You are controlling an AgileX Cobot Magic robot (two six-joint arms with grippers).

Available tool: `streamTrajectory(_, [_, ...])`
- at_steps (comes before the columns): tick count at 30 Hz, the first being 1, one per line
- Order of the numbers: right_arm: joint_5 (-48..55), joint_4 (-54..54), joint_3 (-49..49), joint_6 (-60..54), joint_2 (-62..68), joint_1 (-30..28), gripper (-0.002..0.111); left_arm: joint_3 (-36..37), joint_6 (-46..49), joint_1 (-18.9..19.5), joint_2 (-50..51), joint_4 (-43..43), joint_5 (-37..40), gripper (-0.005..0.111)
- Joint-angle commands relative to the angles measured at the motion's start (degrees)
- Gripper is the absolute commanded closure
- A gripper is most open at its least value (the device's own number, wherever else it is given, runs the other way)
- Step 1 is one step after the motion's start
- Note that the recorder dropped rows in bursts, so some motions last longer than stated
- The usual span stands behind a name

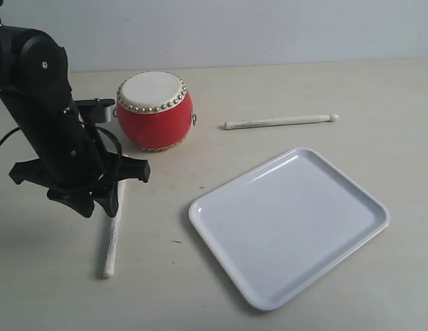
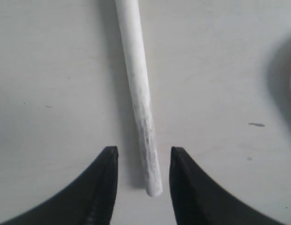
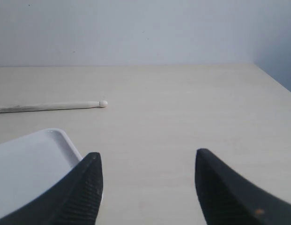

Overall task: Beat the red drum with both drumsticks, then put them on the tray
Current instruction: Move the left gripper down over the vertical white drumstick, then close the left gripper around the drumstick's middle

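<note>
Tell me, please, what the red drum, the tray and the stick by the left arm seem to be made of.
Red drum: glossy red body, perhaps lacquered wood or plastic; matte cream skin; shiny gold studs, likely metal. Tray: smooth white with soft sheen, probably plastic. Drumstick: seemingly wood under white paint, scuffed grey near its end.

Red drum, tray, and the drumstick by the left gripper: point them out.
red drum [image 1: 157,124]: exterior view, on its red side.
tray [image 1: 289,224]: exterior view, on its bare floor.
drumstick [image 2: 137,89]: left wrist view, on its mid-shaft.
</note>
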Motion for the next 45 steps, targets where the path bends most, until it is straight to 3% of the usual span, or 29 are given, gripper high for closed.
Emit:
streamTrajectory(1, [-0.7,-0.1,0.2,-0.2,-0.3,-0.3,0.052,2.0,-0.9,-0.2,1.5,-0.2,-2.3,0.069])
streamTrajectory(16, [-0.7,-0.1,0.2,-0.2,-0.3,-0.3,0.052,8.6,-0.9,-0.8,1.7,-0.5,-13.7,0.069])
streamTrajectory(22, [-0.7,-0.1,0.2,-0.2,-0.3,-0.3,0.052,8.6,-1.2,-4.5,1.7,0.0,-15.2,0.069])
streamTrajectory(31, [-0.7,-0.1,0.2,-0.2,-0.3,-0.3,0.052,8.6,-9.9,-4.6,1.8,6.3,-15.5,0.069])
streamTrajectory(45, [-0.7,-0.1,0.2,-0.2,-0.3,-0.3,0.052,8.6,-10.1,-5.9,5.5,6.3,-16.0,0.069])
